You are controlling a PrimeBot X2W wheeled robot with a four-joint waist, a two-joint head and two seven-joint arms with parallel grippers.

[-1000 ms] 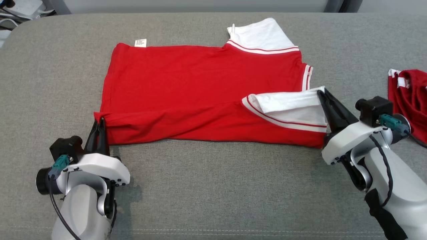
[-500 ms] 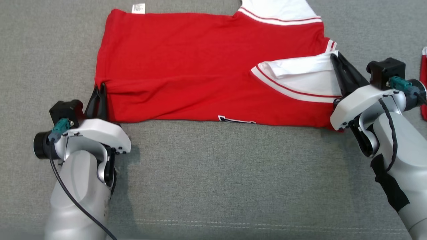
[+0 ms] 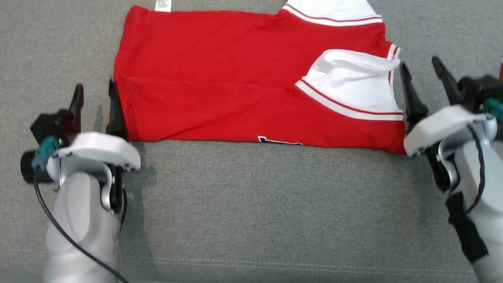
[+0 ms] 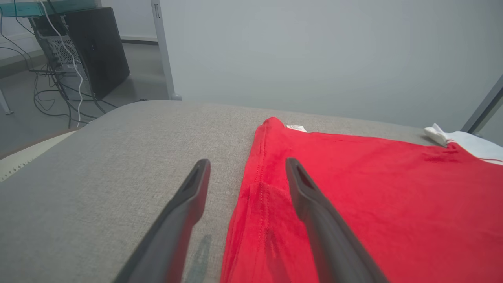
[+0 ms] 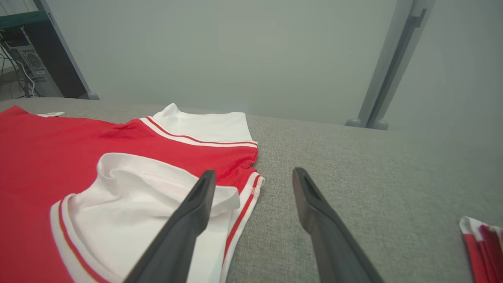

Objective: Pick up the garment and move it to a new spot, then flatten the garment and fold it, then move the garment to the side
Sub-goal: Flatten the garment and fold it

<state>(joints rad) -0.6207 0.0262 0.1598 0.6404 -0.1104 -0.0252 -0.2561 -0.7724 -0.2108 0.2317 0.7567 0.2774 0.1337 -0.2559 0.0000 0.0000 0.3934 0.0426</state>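
Garment: a red shirt (image 3: pixel 204 78) with white sleeves and red-and-white striped trim, lying flat and folded lengthwise on the table (image 3: pixel 251 204), which is covered in grey fabric.
Position: the shirt spans the upper middle of the head view, between the two claws, with its near folded edge running straight across.
Near sleeve (image 3: pixel 353 90): white, folded over the red body at the shirt's right end, its cuff puffed up a little.
Far sleeve (image 3: pixel 330 10): white, sticking out past the far edge.
Label (image 3: pixel 163 4): small and white, at the far left corner of the shirt.
Print (image 3: pixel 279 140): a bit of black and white lettering peeks out at the near edge.
Left claw (image 3: pixel 95 87): released, fingers spread, gripping nothing; in its wrist view one finger is over the red hem and the other over bare grey fabric.
Right claw (image 3: pixel 419 65): released, fingers spread, gripping nothing; in its wrist view one finger is over the near sleeve and the other over the table.
Second garment (image 5: pixel 481 243): red and white, bunched, well apart to the right.
Background: a computer tower (image 4: pixel 94 47) with cables on the floor beyond the table.
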